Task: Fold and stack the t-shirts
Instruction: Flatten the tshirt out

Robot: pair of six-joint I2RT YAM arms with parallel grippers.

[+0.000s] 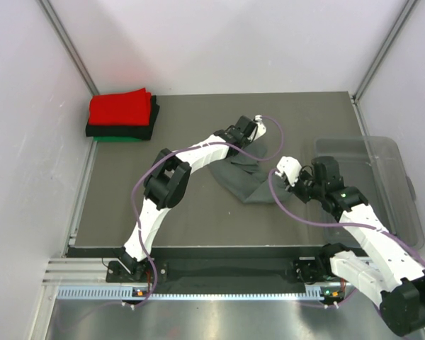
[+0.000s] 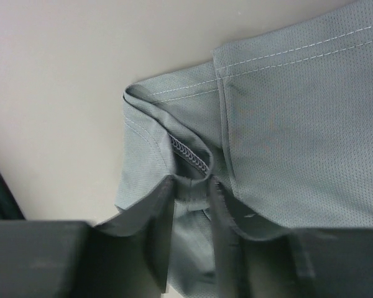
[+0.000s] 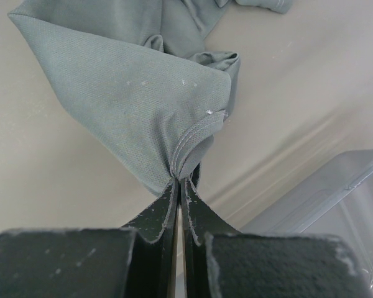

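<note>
1. Right gripper [image 3: 179, 186] fingers pinched tight on grey t-shirt [image 1: 244, 173] hem, near clear bin [image 1: 382, 184]
2. Left gripper [image 2: 191, 186] fingers narrow, cloth fold between
3. Shirt crumpled mid-surface [image 1: 219, 113]; red/black/green stack [image 1: 122, 115] far-left corner

Four t-shirts [image 1: 244, 176], one bin [image 1: 382, 177]

- A grey-brown table [image 1: 198, 212] stands between plain white walls [image 1: 28, 142].
- Metal rails [image 1: 71, 35] run up both far corners.
- Soft, even light.
</note>
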